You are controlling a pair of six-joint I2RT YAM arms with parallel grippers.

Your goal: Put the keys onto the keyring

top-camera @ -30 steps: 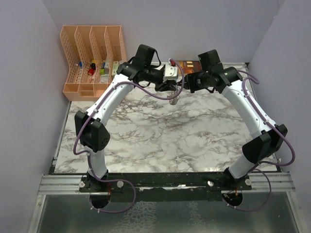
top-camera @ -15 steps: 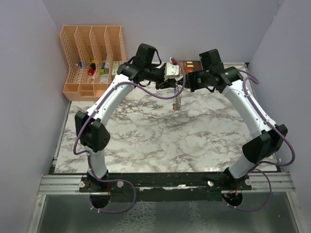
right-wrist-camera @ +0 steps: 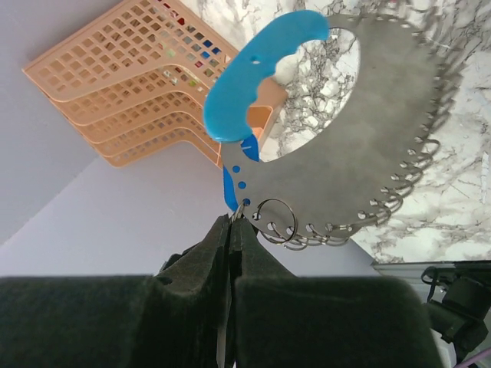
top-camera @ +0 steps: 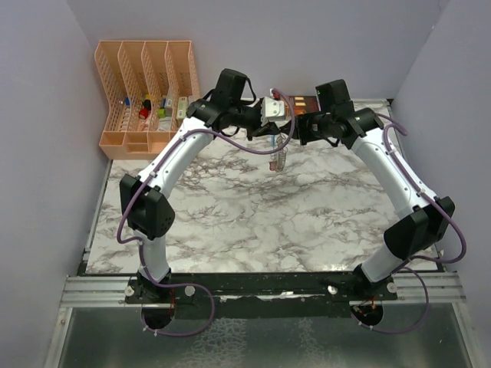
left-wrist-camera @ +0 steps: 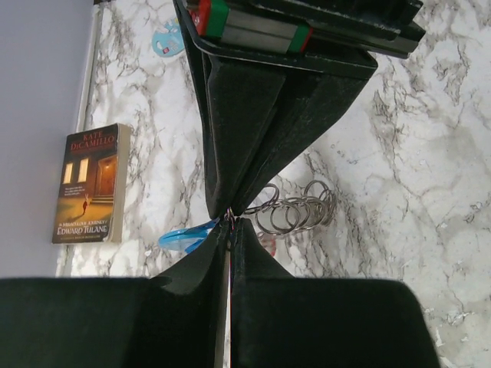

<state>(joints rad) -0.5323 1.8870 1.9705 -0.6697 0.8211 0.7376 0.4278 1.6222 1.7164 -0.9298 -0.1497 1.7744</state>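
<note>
Left hand and right hand meet tip to tip, both clenched on the keyring, which hangs in mid-air above the far half of the worktop, its rings dangling.

The keyring is grey metal with a bright blue strap. The table is white marble veined grey; the latticed organizer is peach, and the book brown-orange.
</note>
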